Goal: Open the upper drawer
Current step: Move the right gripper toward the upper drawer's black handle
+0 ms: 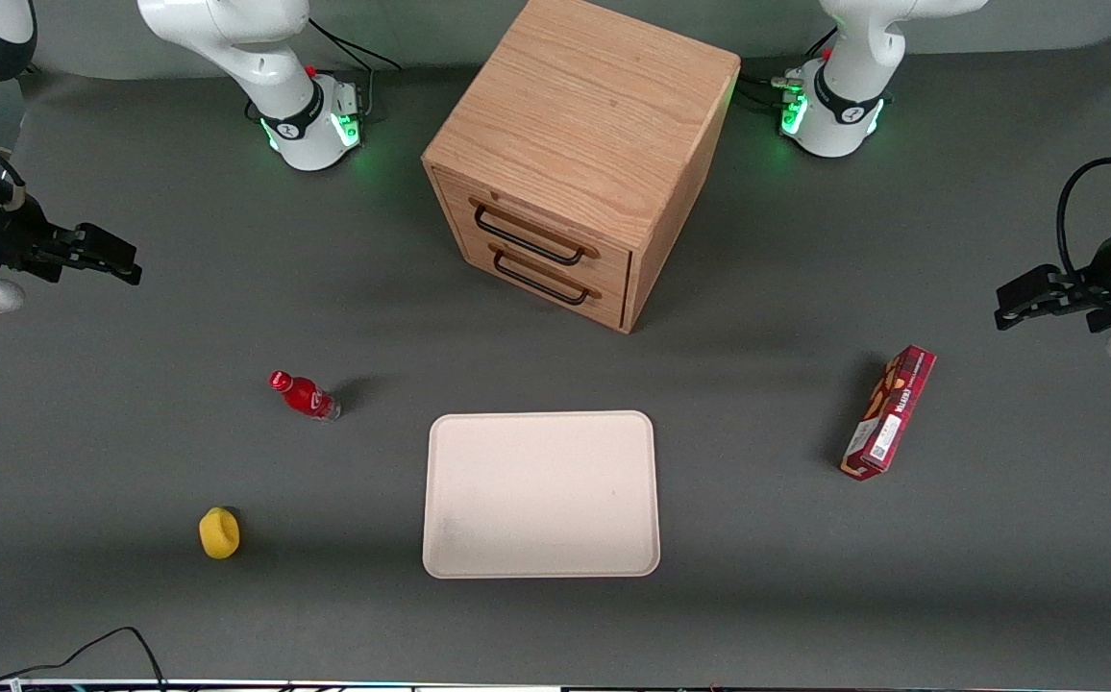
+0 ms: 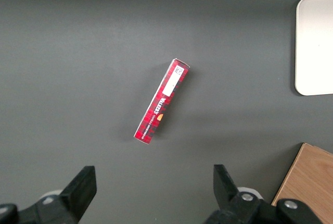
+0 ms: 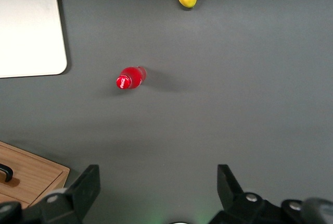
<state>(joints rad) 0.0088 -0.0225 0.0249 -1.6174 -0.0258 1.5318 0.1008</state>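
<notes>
Red bottle nearest; upper drawer (image 1: 541, 234) shut (tool (image 1: 118, 261) spread, aloft).

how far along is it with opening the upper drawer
Nothing looks done: the upper drawer sits flush and shut. The gripper hangs open above the table toward the working arm's end, holding nothing. Left: reach the black handle, grasp it, pull.

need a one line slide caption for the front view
Open gripper hovers at the working arm's table end, apart from the closed upper drawer of the boxy oak cabinet.
</notes>
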